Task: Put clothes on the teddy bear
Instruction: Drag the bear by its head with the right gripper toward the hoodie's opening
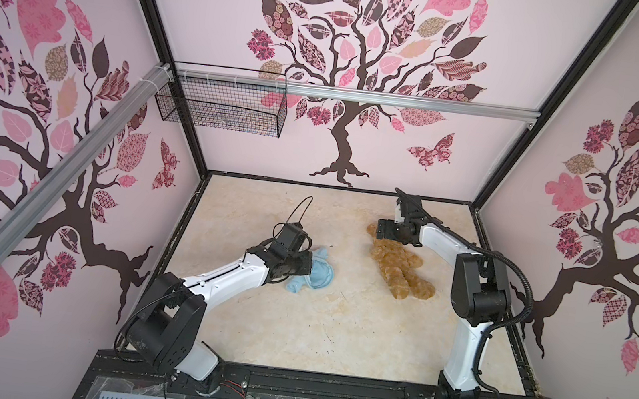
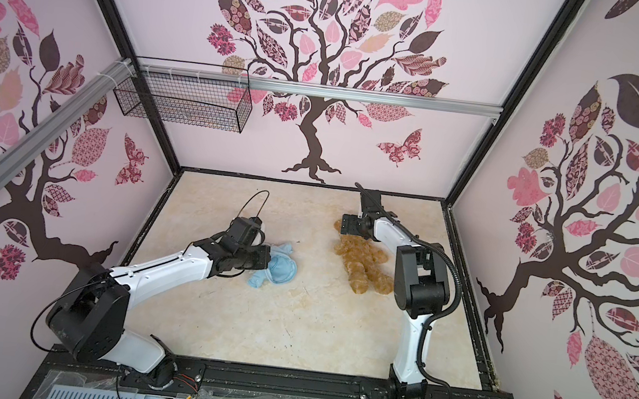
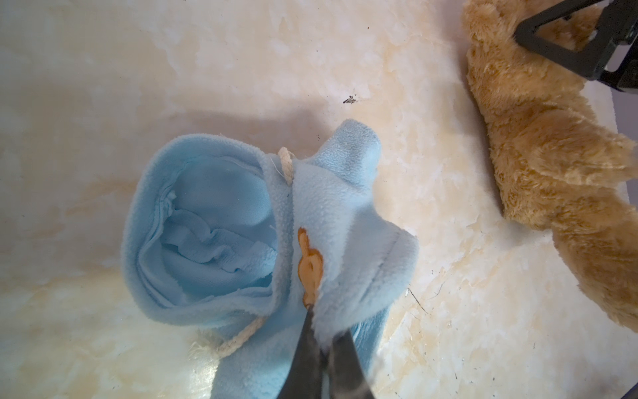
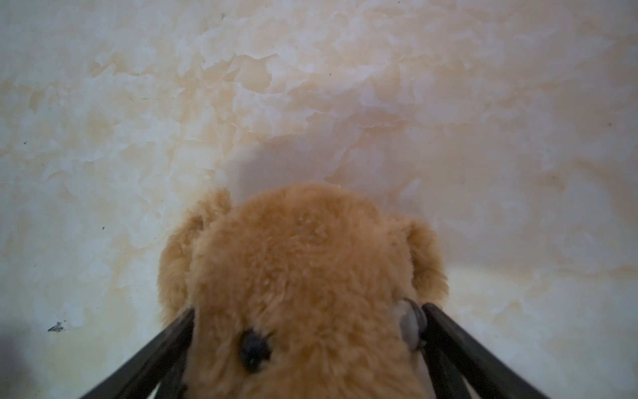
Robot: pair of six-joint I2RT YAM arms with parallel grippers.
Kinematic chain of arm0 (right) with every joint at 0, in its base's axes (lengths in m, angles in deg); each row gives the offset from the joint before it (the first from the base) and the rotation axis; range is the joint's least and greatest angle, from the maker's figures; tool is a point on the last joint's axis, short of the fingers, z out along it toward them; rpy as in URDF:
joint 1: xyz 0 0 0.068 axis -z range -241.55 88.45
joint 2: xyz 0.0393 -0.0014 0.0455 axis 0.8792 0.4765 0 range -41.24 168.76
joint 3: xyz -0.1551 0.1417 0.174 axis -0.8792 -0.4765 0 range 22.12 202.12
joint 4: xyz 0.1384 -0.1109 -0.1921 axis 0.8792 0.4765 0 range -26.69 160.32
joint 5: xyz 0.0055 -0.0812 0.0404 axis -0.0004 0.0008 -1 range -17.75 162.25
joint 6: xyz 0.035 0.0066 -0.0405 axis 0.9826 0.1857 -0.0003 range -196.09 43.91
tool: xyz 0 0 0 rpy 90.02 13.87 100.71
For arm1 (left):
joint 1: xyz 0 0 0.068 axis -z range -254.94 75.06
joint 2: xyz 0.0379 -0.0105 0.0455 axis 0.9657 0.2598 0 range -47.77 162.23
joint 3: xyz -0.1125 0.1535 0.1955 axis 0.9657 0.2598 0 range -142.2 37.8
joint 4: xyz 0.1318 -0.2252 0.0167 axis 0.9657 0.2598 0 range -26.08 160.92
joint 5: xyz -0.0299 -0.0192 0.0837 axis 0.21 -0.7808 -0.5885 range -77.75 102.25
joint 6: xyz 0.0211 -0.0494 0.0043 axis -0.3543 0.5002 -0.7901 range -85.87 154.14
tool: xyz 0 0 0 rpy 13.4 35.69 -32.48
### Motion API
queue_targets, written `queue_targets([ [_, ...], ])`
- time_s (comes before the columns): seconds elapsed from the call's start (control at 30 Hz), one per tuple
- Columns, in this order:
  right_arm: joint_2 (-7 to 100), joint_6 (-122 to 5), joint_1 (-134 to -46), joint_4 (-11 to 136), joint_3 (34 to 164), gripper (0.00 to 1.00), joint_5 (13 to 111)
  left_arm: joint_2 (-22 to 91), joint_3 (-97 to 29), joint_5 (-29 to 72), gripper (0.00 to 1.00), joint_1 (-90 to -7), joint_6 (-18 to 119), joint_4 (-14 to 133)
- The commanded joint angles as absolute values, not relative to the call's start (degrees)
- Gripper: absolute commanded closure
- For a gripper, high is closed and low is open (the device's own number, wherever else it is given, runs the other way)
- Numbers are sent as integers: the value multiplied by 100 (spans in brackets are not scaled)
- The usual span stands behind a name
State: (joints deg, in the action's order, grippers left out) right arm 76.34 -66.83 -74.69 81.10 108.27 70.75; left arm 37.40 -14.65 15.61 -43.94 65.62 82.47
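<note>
The big pale surface (image 1: 292,331) has two soft things lying on it. The teddy bear (image 1: 397,265) is the bigger one. You can see it in both top views (image 2: 363,265), on the right half, lying flat. Its head points to the back wall and its legs point to the front and a bit to the right.

The little blue hoodie (image 1: 318,276) lies on the left half, with bare surface between it and the bear. Its hood is open and faces up in the left wrist view (image 3: 241,224).

Your right hand (image 1: 382,234) is over the bear's head, and the rest of the bear stretches away from it toward the front. In the right wrist view the hand (image 4: 305,314) is spread wide. The furry head (image 4: 303,276) sits right between its two fingers (image 4: 466,345). The fur reaches both fingers, and you can see one black eye low on the face. The hand is not clenched.

Your left hand (image 1: 311,266) is well away from the bear, at the hoodie. It is pinched tight on the blue fleece (image 3: 322,331), just beside the orange patch (image 3: 310,266). A white cord (image 3: 241,340) trails out from under the hood.
</note>
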Motion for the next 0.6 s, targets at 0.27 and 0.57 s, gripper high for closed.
queue_targets([
  [0.27, 7569, -6498, -7394, 7657, 10486, 35, 6187, 3735, -1698, 1605, 100, -4418, 6582, 8134],
  [0.57, 5171, -5910, -7773, 7397, 8440, 49, 5286, 3859, -1921, 1621, 100, -4492, 6607, 8226],
])
